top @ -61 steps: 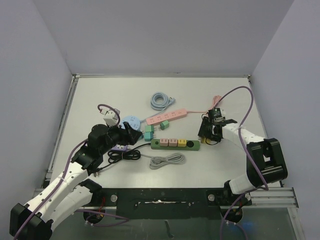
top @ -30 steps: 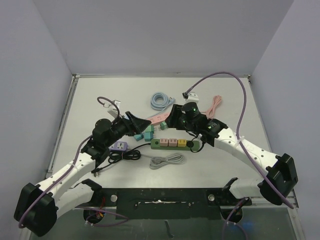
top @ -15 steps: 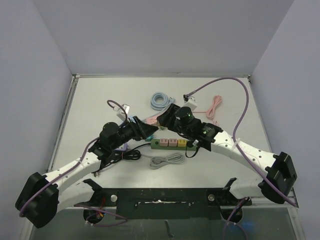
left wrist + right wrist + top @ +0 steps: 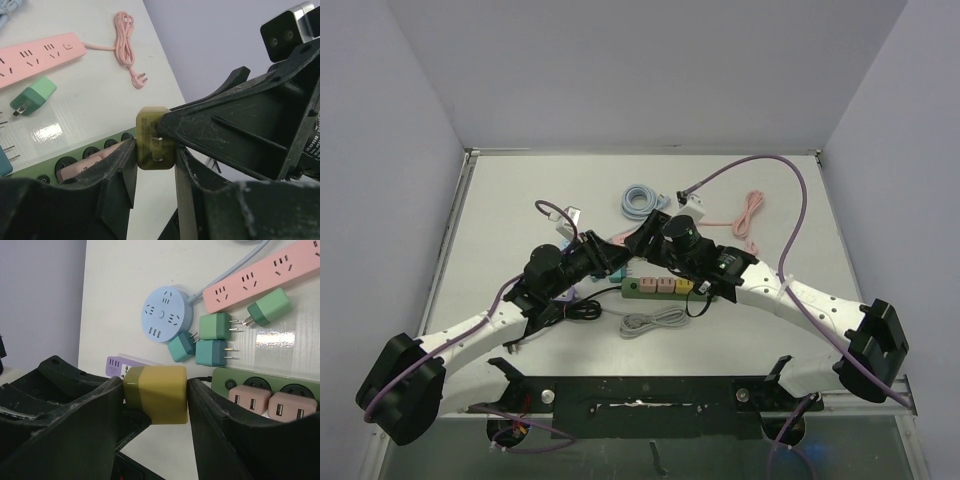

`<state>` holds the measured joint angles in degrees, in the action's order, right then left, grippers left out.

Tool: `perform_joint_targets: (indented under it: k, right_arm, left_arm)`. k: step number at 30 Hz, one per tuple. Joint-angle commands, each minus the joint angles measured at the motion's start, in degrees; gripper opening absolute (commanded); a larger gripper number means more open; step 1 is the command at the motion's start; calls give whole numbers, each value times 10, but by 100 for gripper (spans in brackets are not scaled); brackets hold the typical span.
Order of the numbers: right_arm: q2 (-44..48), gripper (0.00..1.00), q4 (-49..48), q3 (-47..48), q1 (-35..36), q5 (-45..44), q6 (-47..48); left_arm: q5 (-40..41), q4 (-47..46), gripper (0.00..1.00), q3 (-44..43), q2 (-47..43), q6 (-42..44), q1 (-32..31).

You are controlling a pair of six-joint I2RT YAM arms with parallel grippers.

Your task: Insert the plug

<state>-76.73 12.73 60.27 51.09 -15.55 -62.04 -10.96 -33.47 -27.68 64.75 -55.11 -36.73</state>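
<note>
Top external: L jaws, R jaws both clamp yellow plug above white table; lilac walls.

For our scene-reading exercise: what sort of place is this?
Probably a robotics lab bench: left arm and right arm bolted to a walled white table, with a pink power strip and yellow plug.

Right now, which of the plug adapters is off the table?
The yellow plug, held in mid-air; the green plugs lie loose beside the pink strip.

Power strips, loose plugs and coiled cables crowd the tabletop's middle; the far-left corner and far edge lie open.
</note>
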Motion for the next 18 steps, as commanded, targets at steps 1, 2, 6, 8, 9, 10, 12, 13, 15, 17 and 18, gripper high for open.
perform_joint_targets:
  k: [1, 2, 6, 8, 9, 10, 12, 13, 15, 17, 18]
  right_arm:
    - [0, 57, -36, 31, 9, 21, 4]
    - [2, 64, -36, 30, 7, 23, 10]
    - [36, 90, -59, 8, -16, 47, 71]
    - [65, 94, -90, -15, -31, 84, 106]
    - [82, 95, -104, -32, -41, 107, 116]
    - [99, 96, -122, -49, -51, 130, 123]
    - [133, 96, -172, -87, -70, 183, 128]
    - [148, 95, -206, -103, -76, 214, 127]
    - [172, 95, -243, -128, -79, 236, 119]
    - [184, 93, -262, -138, -79, 246, 107]
    - [187, 92, -278, -143, -78, 254, 101]
  left_arm:
    - [29, -55, 12, -3, -12, 8, 1]
    - [29, -57, 9, -1, -14, 9, 1]
    - [13, -54, 7, 4, -27, 3, 5]
    - [-4, -53, 7, 4, -37, -11, 7]
    - [-16, -54, 7, 4, -44, -22, 9]
    - [-27, -57, 7, 4, -51, -32, 10]
    - [-58, -63, 7, 1, -66, -57, 13]
    - [-69, -67, 7, -1, -77, -70, 14]
    - [-91, -74, 7, -7, -90, -93, 15]
    - [-113, -88, 7, -14, -101, -113, 16]
    - [-121, -92, 7, -19, -105, -120, 16]
